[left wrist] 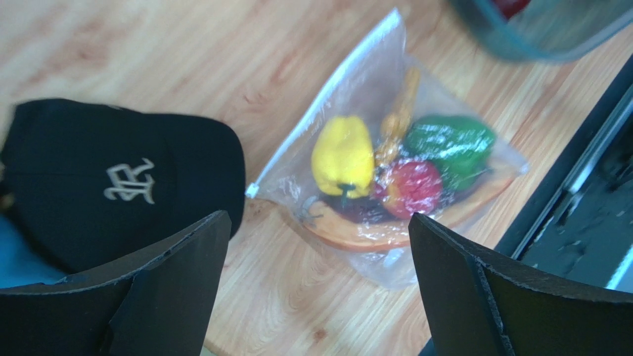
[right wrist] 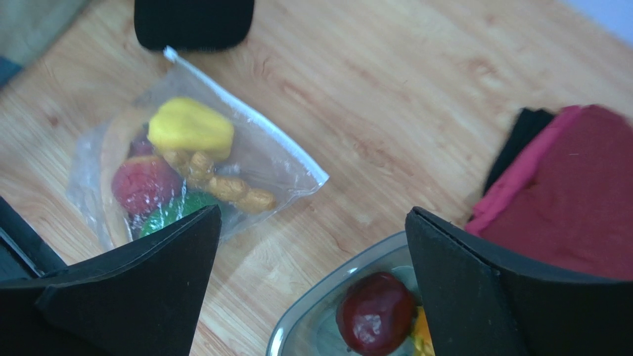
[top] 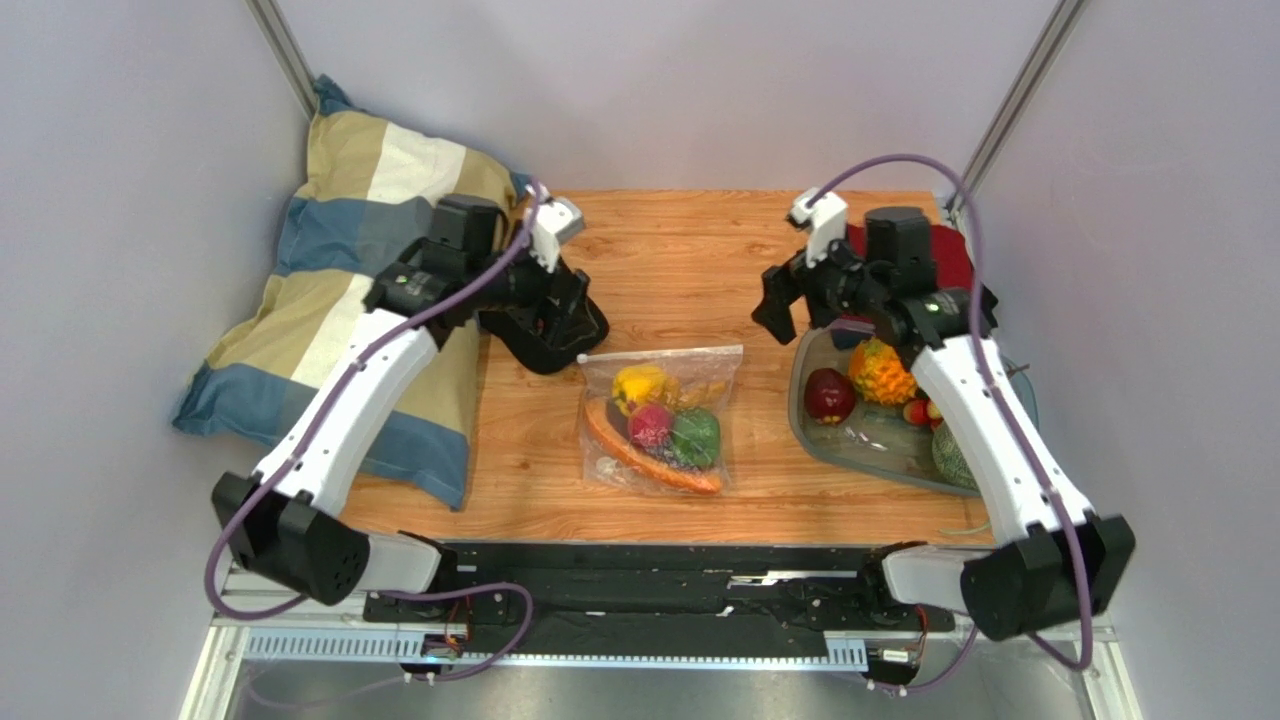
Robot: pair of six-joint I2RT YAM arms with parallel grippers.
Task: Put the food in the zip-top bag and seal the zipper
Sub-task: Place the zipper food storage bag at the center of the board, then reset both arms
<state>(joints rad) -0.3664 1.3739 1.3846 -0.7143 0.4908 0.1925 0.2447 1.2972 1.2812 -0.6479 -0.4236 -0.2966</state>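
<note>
The clear zip-top bag point(top: 661, 420) lies flat mid-table, its whitish zipper point(top: 661, 356) along the far edge. Inside are a yellow pepper point(top: 640, 387), a red fruit point(top: 649, 426), a green pepper point(top: 694, 437) and an orange carrot point(top: 646, 462). The bag also shows in the left wrist view point(left wrist: 386, 170) and the right wrist view point(right wrist: 186, 163). My left gripper point(top: 579, 333) is open and empty, raised beyond the bag's far left corner. My right gripper point(top: 778, 315) is open and empty, raised to the bag's far right. More food lies in the grey tray point(top: 819, 428): a dark red fruit point(top: 830, 396) and an orange fruit point(top: 884, 374).
A black cap point(top: 549, 333) lies by the bag's far left corner. A striped pillow point(top: 338, 285) lies at the left. A red and black cloth point(top: 950, 255) lies at the far right behind the tray. The table's near edge meets a black rail.
</note>
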